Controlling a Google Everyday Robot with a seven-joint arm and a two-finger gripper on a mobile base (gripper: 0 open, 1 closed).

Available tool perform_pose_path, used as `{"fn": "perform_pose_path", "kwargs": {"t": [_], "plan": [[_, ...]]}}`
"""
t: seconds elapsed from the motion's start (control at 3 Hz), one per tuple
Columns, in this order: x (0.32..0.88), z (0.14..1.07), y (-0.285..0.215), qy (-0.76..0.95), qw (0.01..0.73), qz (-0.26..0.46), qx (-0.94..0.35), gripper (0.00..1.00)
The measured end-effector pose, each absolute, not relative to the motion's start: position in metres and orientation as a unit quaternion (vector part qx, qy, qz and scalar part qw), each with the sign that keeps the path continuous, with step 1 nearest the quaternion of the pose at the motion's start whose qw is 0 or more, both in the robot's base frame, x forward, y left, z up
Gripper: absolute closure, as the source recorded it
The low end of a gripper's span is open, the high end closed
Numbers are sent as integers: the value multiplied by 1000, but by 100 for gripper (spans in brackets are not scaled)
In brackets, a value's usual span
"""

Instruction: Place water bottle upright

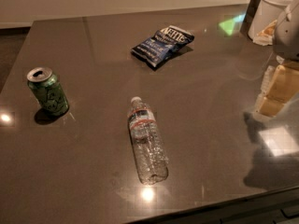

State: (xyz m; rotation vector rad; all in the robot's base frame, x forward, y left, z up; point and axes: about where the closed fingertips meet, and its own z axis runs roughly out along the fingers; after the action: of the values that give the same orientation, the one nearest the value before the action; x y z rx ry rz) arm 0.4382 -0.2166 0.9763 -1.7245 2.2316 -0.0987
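The water bottle [146, 143] is a small clear crinkled plastic bottle with a white cap and a red-and-white label band near its neck. It lies on its side on the dark table [93, 171], near the front middle, with its cap pointing away from the camera. My gripper [276, 93] hangs at the right edge of the view, above the table's right side, well to the right of the bottle and apart from it. It holds nothing that I can see.
A green soda can [48, 91] stands upright at the left. A blue chip bag [162, 43] lies at the back middle. A white container [273, 10] stands at the back right corner. The table's front edge runs just below the bottle.
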Motion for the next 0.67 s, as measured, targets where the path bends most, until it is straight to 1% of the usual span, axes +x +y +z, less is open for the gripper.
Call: {"fn": "perform_pose_path", "kwargs": {"t": [0.33, 0.67], "plan": [[438, 976, -217, 781, 159, -35, -603, 0], [433, 980, -192, 771, 164, -30, -615, 0]]}}
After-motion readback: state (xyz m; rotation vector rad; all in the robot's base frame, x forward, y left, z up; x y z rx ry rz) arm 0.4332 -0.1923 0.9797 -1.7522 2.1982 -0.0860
